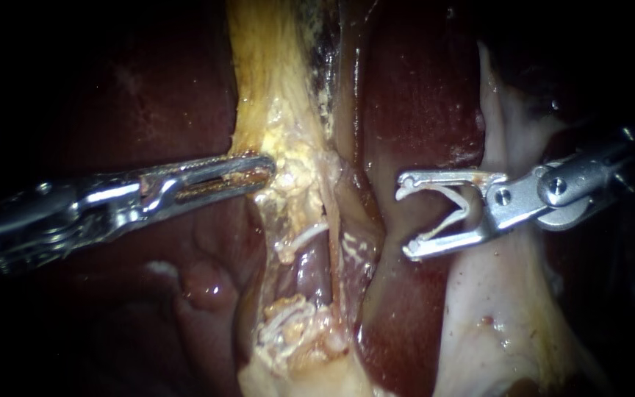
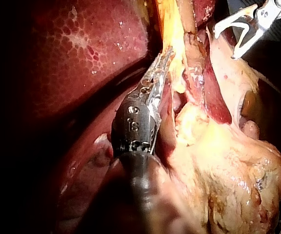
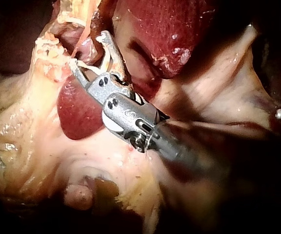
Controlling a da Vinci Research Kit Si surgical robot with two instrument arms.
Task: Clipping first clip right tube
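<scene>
My right instrument comes in from the right, its jaws standing wide apart with a white V-shaped clip held between them. The jaws hang to the right of the opened window and touch no tube. In that window a purplish tube and a thinner reddish tube run side by side. My left instrument comes in from the left, its jaws shut on the edge of the yellow tissue. The left wrist view shows these jaws lying along the same yellow strip. In the right wrist view the clip-bearing jaws point toward the window.
Dark red liver lies behind and between the two instruments. Beneath my right instrument spreads a pale whitish sheet of tissue. Fatty yellow clumps sit at the lower end of the window.
</scene>
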